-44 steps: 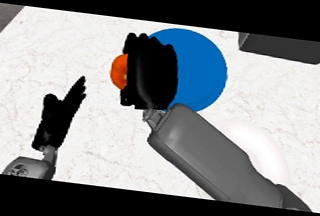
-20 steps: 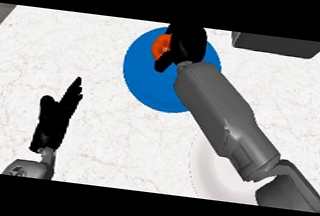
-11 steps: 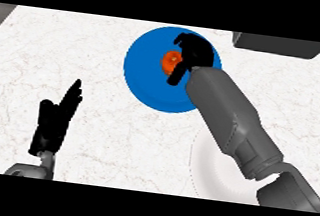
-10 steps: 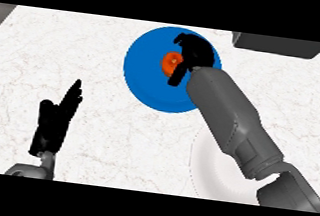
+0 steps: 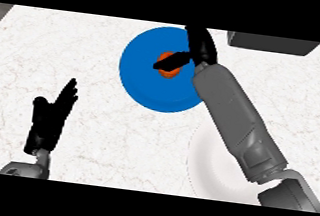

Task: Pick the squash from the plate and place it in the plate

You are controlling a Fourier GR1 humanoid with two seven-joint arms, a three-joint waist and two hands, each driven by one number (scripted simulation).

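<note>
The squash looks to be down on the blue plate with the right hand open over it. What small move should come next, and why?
Probably lift the right hand straight up and draw it back. The squash lies on the blue plate, and the fingers look spread rather than curled round it. The left hand rests open at lower left.

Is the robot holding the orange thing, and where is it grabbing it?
Cannot tell for sure. The right hand sits over the squash on the blue plate, fingers spreading. The left hand holds nothing.
</note>
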